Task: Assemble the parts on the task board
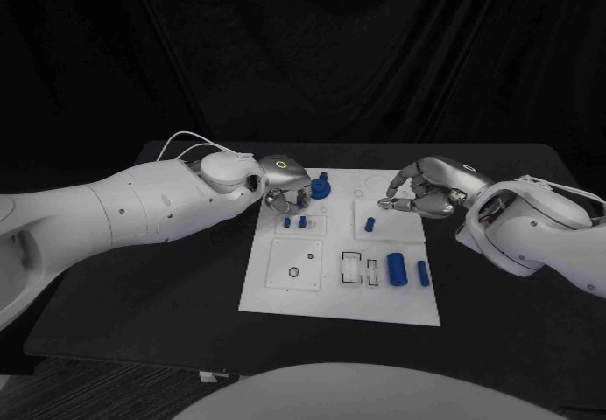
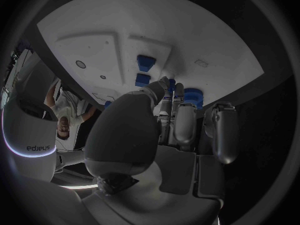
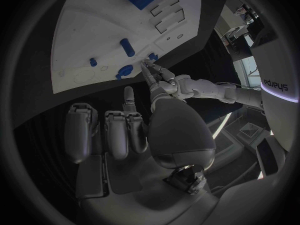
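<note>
My left hand (image 1: 285, 186) is at the upper left corner of the task board (image 1: 341, 311), fingers pointing down onto the board near the small blue pegs (image 1: 294, 222). In the left wrist view the fingertips (image 2: 164, 83) come down close to blue pieces, but I cannot tell whether they grip one or only touch the board. The squat, round blue part (image 1: 320, 185) sits just to the right of this hand, at the board's upper edge.

My right hand (image 1: 427, 190) is over the upper right part of the board, fingers curled inward. I cannot tell whether anything is pinched in them. A single upright blue peg (image 1: 370, 224) stands below and to the left of this hand, near it.

The blue cylinder (image 1: 397, 269) and the slimmer blue bar (image 1: 423, 274) lie side by side in the lower right of the board, long axes running toward the lower edge of the frame. Empty rectangular slots (image 1: 351, 264) lie just left of them.

Judgement: the lying parts are nearer my right hand, down the frame from it. A grasp across their short width would suit.

The board rests on the black bench (image 1: 139, 297).
</note>
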`<act>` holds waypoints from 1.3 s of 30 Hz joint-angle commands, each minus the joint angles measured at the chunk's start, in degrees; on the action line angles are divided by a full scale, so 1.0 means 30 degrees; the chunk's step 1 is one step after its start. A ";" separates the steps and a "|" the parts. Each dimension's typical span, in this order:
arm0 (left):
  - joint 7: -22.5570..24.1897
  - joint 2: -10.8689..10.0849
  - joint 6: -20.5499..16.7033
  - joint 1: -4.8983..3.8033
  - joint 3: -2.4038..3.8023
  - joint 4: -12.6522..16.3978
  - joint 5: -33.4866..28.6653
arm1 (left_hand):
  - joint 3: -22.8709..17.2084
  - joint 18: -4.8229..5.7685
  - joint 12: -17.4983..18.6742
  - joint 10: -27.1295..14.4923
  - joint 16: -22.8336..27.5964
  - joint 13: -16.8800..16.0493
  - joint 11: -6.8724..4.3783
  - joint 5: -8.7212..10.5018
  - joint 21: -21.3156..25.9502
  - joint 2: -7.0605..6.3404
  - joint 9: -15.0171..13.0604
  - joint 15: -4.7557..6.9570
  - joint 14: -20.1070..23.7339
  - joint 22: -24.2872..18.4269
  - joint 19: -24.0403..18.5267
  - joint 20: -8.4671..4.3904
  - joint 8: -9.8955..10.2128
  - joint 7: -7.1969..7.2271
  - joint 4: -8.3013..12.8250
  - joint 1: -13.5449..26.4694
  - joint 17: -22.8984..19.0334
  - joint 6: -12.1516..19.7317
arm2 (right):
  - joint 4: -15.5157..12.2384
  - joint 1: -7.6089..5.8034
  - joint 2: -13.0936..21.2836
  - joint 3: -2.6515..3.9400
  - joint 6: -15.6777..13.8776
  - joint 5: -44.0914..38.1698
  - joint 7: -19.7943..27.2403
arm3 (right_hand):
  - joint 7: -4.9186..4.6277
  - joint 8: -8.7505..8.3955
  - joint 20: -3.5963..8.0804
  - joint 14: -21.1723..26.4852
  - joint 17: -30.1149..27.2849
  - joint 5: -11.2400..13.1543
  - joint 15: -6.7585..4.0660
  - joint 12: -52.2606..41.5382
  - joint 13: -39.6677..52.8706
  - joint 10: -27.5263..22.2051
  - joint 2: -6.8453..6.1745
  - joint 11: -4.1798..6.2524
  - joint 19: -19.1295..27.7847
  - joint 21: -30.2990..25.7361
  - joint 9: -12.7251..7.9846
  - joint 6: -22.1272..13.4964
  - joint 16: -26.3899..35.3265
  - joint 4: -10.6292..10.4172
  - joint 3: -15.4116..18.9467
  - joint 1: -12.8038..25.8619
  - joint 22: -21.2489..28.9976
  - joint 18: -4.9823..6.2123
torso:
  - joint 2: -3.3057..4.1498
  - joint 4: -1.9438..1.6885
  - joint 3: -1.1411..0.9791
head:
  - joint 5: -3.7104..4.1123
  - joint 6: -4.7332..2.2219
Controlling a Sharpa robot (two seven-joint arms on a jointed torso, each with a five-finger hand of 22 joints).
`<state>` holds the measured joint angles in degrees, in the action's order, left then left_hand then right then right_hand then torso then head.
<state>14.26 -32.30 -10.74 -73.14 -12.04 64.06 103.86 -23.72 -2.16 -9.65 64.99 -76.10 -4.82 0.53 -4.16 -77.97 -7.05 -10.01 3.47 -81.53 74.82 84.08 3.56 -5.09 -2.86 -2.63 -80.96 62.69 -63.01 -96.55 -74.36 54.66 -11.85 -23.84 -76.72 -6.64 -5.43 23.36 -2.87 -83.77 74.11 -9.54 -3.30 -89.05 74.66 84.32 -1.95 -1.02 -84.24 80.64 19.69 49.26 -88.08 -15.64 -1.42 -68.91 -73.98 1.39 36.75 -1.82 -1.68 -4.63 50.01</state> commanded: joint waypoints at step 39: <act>-0.0647 -0.1920 -0.3603 -0.0388 -0.0020 0.0804 0.0029 | 0.1486 -0.0491 0.1127 -0.3653 0.0489 -0.0103 0.0347 0.0395 0.1698 -0.0509 0.1284 -0.0204 0.0200 0.3441 -0.0600 0.0006 0.0229 0.1907 -0.0838 -0.0114 -0.1018 0.4804 | -0.0481 -0.0122 0.0843 0.0018 -0.0723 -0.0118 -0.0312 | 0.0088 0.0373 -0.0113 -0.1756 0.3805 -0.0210 0.0094 -0.0317 0.5114 0.1894 0.0087 0.0059 -0.0425 -0.0456 0.0260 0.0112 0.0214 0.0030 0.0252 -0.0326 -0.4094 0.0468 | -0.0020 -0.0039 0.0065 | -0.0158 -0.0003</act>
<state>12.99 -37.56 -17.85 -73.76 -12.19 66.05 103.90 -22.13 -2.19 -5.11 54.03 -74.28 -4.87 1.64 -4.15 -73.74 -8.45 -6.59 2.66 -80.68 74.82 82.72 3.88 -4.44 2.86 -4.81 -80.63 58.65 -48.12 -97.66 -74.41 56.93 -11.85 -24.01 -76.72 -6.79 -5.43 23.36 -2.87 -83.77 74.11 -9.54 -3.30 -89.05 74.66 84.32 -1.95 -1.02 -84.24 80.63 19.69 49.26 -88.08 -15.64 -1.41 -68.92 -73.98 1.39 36.72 -1.84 -1.57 -5.23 50.01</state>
